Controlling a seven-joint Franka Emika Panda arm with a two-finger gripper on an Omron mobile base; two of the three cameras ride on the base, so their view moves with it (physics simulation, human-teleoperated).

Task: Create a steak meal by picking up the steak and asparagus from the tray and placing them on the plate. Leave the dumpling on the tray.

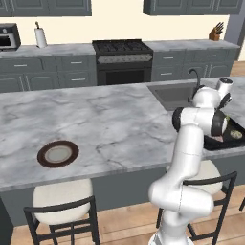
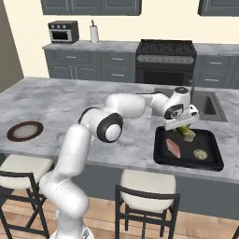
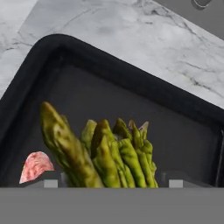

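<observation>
The asparagus [image 3: 109,153], a bundle of yellow-green stalks, sits between the two finger tips of my gripper [image 3: 113,183], which is shut on it over the black tray [image 3: 131,74]. From the right base, the gripper [image 2: 183,127] hangs over the tray's [image 2: 161,156] far edge with the asparagus [image 2: 188,133] sticking out below it. The pink steak [image 2: 173,148] lies flat on the tray's left half, and its end [image 3: 36,166] peeks in beside the stalks. The pale dumpling [image 2: 200,153] rests on the tray's right half. The brown-rimmed plate [image 1: 58,153] stands far to the left on the counter.
A grey sink basin [image 2: 207,105] with a faucet [image 1: 194,76] lies just behind the tray. Marble counter [image 1: 119,124] stretches between tray and plate. Stools [image 2: 144,186] stand below the counter's front edge. A stove [image 1: 122,60] is at the back wall.
</observation>
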